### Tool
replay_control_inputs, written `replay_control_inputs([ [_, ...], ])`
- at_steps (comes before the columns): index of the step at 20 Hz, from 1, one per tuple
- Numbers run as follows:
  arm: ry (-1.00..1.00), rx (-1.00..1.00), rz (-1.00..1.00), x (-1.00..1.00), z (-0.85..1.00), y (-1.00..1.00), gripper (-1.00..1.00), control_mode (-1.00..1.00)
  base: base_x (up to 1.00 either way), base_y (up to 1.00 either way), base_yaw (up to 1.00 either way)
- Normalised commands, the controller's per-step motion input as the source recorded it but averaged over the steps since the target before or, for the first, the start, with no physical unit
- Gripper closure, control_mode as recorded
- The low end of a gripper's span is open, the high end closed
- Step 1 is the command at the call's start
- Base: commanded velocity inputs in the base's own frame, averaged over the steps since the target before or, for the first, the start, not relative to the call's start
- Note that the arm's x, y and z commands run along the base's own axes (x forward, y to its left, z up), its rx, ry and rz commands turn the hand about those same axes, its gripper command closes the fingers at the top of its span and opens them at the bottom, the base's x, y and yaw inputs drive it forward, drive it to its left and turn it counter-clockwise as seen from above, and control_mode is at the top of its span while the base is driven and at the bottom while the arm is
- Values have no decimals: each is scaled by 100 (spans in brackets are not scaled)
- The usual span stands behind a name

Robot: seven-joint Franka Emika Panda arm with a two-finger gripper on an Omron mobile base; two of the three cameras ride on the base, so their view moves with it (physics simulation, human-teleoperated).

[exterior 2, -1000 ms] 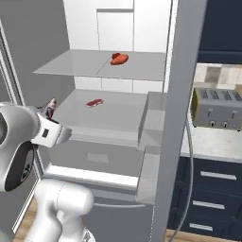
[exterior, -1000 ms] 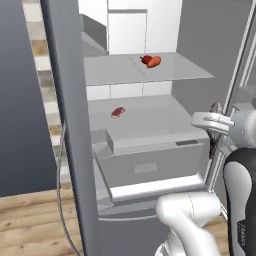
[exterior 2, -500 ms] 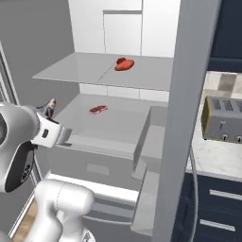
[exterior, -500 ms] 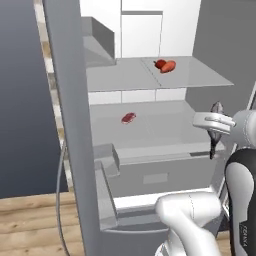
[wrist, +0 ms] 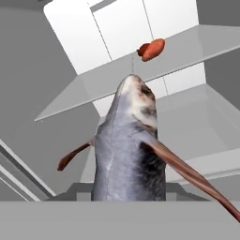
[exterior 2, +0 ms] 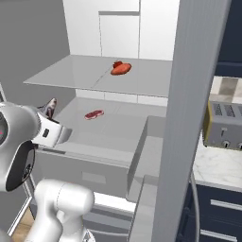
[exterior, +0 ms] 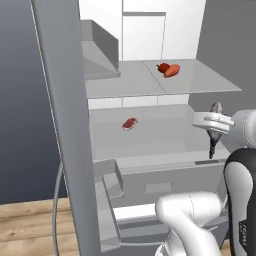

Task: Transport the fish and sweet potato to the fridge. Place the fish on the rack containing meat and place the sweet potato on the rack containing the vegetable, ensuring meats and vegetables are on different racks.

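The fish [wrist: 129,150] is held clamped in the shut gripper [exterior: 214,131] just outside the fridge [exterior: 150,125], level w/ the lower rack w/ the meat [exterior: 130,123] — judged slick, limp, light, so best gripped mid-body, not by the tail.

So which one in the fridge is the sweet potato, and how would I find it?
Look inside the open fridge at its upper shelf, the flat grey one above the shelf with the pink meat. Two small things sit touching there. The sweet potato is the longer orange one with tapered ends; its neighbour, the vegetable, is rounder and deep red.
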Motion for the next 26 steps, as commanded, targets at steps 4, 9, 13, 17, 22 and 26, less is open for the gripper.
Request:
replay_control_inputs([
  [4, 8, 2, 0, 35, -31, -16, 100, -100, 10, -8, 0],
  [9, 7, 0, 0, 60, -63, -1, 100, -100, 0, 0, 0],
  [13, 1, 0, 0, 70, -58, -1, 100, -100, 0, 0, 0],
  [17, 9, 0, 0, 86, -59, -4, 100, -100, 0, 0, 0],
  [22, 14, 0, 0, 82, -72, -8, 100, -100, 0, 0, 0],
  [26, 5, 0, 0, 65, -65, -23, 100, -100, 0, 0, 0],
])
